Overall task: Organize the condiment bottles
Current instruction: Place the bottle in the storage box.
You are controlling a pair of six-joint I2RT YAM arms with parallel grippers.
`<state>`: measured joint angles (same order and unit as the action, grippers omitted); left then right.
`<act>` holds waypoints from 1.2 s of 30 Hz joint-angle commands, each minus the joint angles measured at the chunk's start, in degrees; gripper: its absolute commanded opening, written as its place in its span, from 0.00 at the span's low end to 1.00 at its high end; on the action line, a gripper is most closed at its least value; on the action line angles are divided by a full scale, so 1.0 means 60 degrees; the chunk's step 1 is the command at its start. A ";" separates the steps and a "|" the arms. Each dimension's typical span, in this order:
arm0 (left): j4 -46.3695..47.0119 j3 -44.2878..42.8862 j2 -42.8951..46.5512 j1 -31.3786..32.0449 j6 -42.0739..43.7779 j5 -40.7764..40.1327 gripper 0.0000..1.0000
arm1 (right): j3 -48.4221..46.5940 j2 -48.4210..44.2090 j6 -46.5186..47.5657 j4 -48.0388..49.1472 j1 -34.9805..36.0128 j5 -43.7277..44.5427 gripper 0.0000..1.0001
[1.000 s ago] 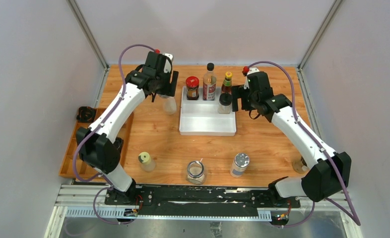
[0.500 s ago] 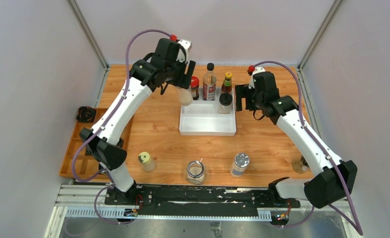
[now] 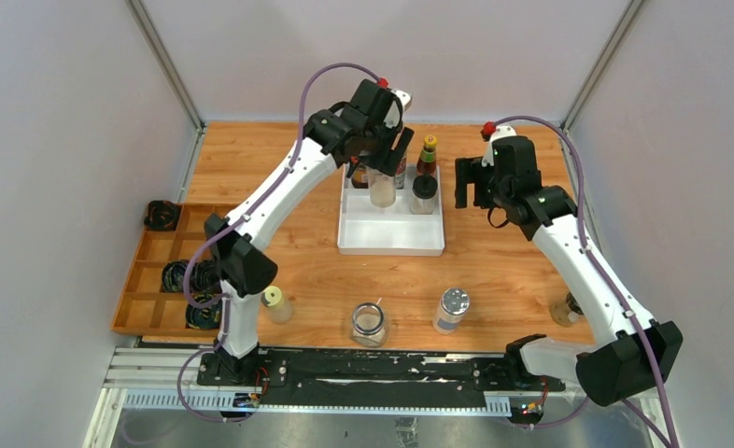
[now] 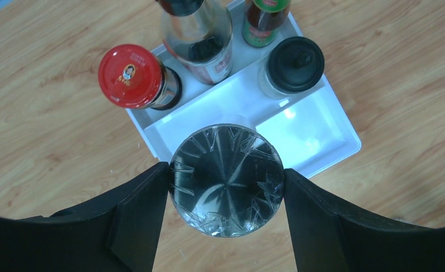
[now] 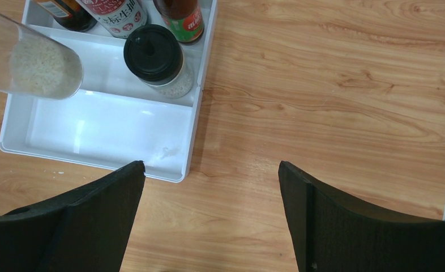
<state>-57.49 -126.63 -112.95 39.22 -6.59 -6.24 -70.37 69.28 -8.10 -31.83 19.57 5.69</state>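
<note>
**Item in hand:** clear jar [image 4: 227,180] of pale grains with a crinkled silver foil top. It is clamped upright between the fingers of the left gripper [image 4: 227,183] and hangs above the left part of the white tray [image 3: 391,241], presumably to go down in front of the others.

**Already in the tray, at its far end:**
- red-capped jar [image 4: 131,75]
- tall clear bottle with red label [image 4: 197,39]
- yellow-capped brown bottle [image 3: 429,154]
- black-capped shaker [image 4: 294,63]

**Right gripper** [image 5: 210,167]: jaws wide, empty, beside the tray's right wall, apparently parked out of the way.

**Outstanding, on the near side of the table:**
- yellow-topped jar [image 3: 274,303]
- clear glass jar [image 3: 368,323]
- silver-lidded jar [image 3: 451,309]
</note>
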 commanded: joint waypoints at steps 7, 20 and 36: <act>0.0331 -0.0984 -0.0838 0.0238 0.0161 -0.0264 0.70 | 0.0524 -0.0190 0.0199 -0.0290 -0.0508 -0.0257 0.93; 0.1592 -0.0237 -0.1070 0.0289 0.0278 -0.0210 0.69 | 0.0920 -0.0224 0.0252 -0.0094 -0.0807 -0.0504 0.93; 0.3116 0.1301 -0.0876 0.0289 0.0249 -0.0084 0.69 | 0.1332 -0.0198 0.0234 0.0131 -0.0933 -0.0659 0.93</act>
<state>-43.59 -119.50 -120.16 40.38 -5.52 -7.03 -63.57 69.01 -7.44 -31.44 14.81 2.55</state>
